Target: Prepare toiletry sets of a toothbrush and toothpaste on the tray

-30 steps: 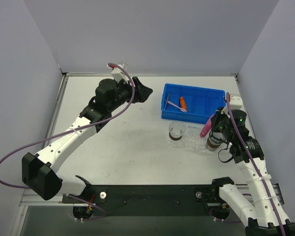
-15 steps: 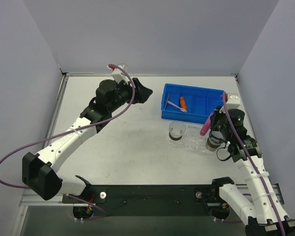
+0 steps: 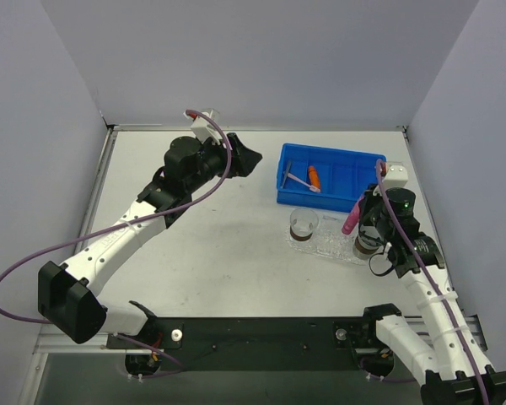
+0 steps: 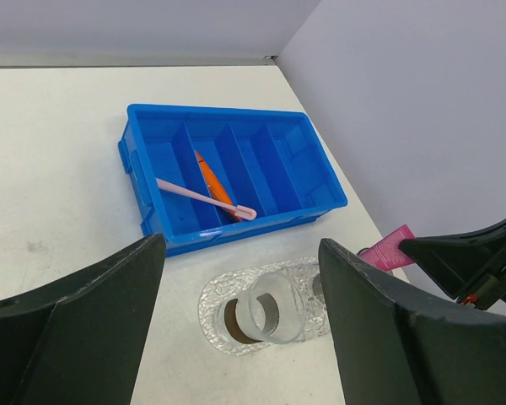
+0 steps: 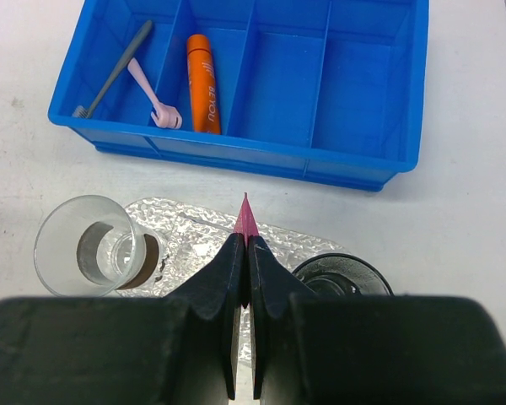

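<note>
Toothpaste (image 5: 245, 218) mostly hidden between clamped right jaws.

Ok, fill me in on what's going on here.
The right hand is shut on the pink toothpaste tube, holding it above the clear tray, close to the dark cup standing on it. The left hand is open and holds nothing, raised beside the blue bin. The orange tube and the toothbrush lie in the bin.
</note>
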Robot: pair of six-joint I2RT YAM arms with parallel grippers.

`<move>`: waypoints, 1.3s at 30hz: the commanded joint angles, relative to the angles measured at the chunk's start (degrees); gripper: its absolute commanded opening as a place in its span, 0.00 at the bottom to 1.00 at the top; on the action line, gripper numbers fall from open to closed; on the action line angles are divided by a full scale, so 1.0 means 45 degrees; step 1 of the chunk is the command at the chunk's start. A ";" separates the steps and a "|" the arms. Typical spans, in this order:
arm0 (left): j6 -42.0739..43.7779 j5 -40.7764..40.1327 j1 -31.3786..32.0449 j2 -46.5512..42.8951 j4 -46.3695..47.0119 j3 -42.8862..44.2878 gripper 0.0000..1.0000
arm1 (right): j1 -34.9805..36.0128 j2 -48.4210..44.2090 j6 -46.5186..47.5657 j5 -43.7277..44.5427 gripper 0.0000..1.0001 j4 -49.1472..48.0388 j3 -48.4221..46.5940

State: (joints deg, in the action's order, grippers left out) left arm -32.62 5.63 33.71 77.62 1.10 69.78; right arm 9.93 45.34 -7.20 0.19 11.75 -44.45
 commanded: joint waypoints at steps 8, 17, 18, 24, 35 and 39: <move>-0.0075 0.0156 0.0008 -0.0200 0.0654 0.0099 0.83 | 0.0175 0.0100 0.0136 0.0056 0.00 -0.1204 0.0365; -0.0055 0.0195 -0.0012 -0.0141 0.0517 0.0178 0.84 | 0.0273 0.0178 0.0116 0.0134 0.00 -0.1634 0.0736; -0.0055 0.0195 -0.0012 -0.0141 0.0497 0.0177 0.84 | 0.0331 0.0217 0.0116 0.0134 0.00 -0.1673 0.0775; -0.0075 0.0214 -0.0031 -0.0160 0.0438 0.0138 0.84 | 0.0409 0.0353 0.0097 0.0174 0.00 -0.1829 0.0951; -0.0095 0.0214 -0.0070 -0.0219 0.0438 0.0060 0.84 | 0.0683 0.0587 0.0350 0.0505 0.02 -0.2142 0.1419; -0.0095 0.0253 -0.0070 -0.0219 0.0438 0.0060 0.84 | 0.0741 0.0646 0.0370 0.0564 0.03 -0.2239 0.1536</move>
State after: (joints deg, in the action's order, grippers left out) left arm -32.77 6.22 33.65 77.62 1.06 69.78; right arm 12.58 48.07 -6.28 1.15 5.96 -37.95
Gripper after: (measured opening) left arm 0.836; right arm 0.027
